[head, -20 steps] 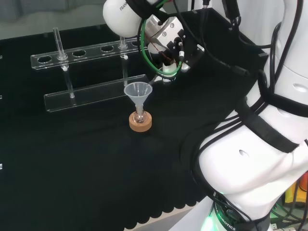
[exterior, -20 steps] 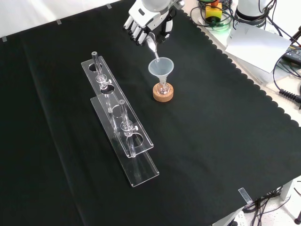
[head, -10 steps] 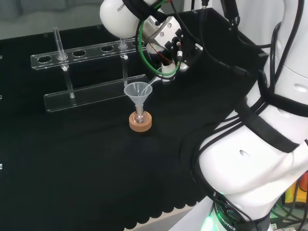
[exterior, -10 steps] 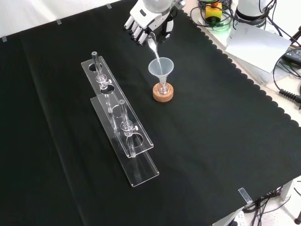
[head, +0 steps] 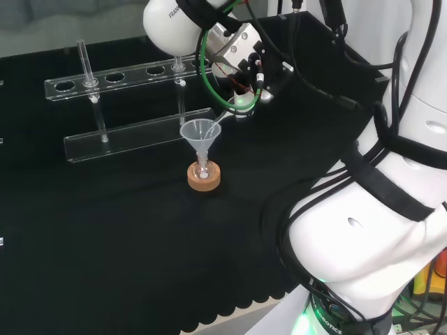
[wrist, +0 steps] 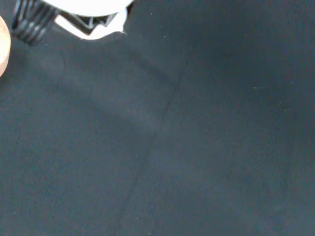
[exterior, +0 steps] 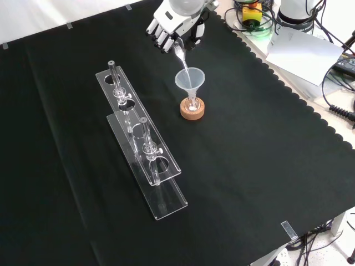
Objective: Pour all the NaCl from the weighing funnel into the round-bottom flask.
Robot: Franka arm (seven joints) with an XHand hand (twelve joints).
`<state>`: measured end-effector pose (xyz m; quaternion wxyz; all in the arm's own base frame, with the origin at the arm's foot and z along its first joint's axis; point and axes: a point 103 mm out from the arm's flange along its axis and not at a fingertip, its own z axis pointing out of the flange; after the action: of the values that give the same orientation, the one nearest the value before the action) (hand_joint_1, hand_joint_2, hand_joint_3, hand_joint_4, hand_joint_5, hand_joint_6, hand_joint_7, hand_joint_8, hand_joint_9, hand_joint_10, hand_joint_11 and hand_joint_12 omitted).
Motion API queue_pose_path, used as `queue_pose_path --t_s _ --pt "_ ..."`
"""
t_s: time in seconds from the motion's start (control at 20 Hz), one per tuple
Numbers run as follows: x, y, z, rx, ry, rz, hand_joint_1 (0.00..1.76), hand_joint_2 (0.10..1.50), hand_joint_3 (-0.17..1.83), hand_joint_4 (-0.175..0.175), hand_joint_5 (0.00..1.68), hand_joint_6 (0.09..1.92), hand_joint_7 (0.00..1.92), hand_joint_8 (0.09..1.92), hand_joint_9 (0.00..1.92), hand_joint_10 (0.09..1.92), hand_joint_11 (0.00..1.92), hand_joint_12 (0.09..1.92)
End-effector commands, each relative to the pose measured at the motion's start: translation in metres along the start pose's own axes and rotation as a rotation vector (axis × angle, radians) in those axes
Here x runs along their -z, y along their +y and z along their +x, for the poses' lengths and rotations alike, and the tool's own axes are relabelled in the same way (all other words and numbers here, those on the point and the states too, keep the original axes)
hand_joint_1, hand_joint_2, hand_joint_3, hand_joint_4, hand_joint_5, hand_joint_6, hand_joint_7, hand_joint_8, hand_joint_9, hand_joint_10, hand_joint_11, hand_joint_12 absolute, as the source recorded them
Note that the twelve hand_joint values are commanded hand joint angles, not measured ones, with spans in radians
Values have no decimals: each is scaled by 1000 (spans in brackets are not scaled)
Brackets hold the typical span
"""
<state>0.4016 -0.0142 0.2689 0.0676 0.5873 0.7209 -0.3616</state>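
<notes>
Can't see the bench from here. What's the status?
Hand shut on weighing funnel, tilted, spout over plastic funnel. Flask on cork stand beneath. Nothing in the way.

Glossy white rounded arm links point(head: 391, 209), strapped with black bands. Black and green cables point(head: 209, 77) looped just behind the black-and-white fingered hand point(exterior: 172, 27). Silver wrist block point(head: 237, 45) with small screws. Green glow at the base ring point(head: 314, 322).

Matt black cloth point(exterior: 249, 166) is covering the worktop; a clear glossy plastic funnel point(exterior: 189, 79) is sitting over a cork ring point(exterior: 192, 109).
</notes>
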Motion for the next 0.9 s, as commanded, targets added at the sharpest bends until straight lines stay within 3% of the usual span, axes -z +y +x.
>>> queue_pose_path --t_s 0.05,0.9 --pt "1 0 1 1 -7 -1 1106 614 808 175 1188 896 791 605 954 422 585 1227" --pt "8 -1 4 -4 -59 1 1105 615 808 175 1187 899 788 607 953 421 583 1228"
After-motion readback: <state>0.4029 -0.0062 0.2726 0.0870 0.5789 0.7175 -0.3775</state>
